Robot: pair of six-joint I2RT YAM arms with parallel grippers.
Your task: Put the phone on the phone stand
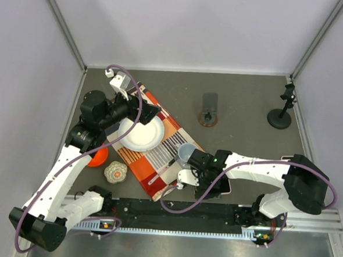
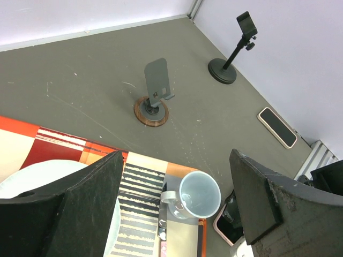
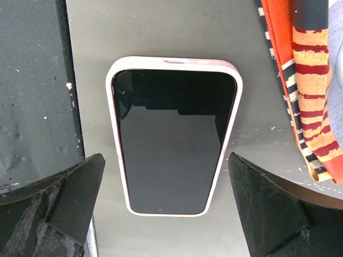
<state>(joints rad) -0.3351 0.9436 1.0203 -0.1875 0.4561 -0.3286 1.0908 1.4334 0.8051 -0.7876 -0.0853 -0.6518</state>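
Two grippers open, phone flat on the table

Both my grippers are spread wide and grasp nothing. My right gripper [image 3: 166,160] hovers over the pink-cased phone [image 3: 172,136], which lies screen-up on the table [image 3: 161,32] with a finger on either side, neither touching it. From above, the phone stand [image 1: 208,110] is well apart, at twelve o'clock from the phone. My left gripper [image 2: 176,160] hangs above the striped cloth [image 2: 139,176].
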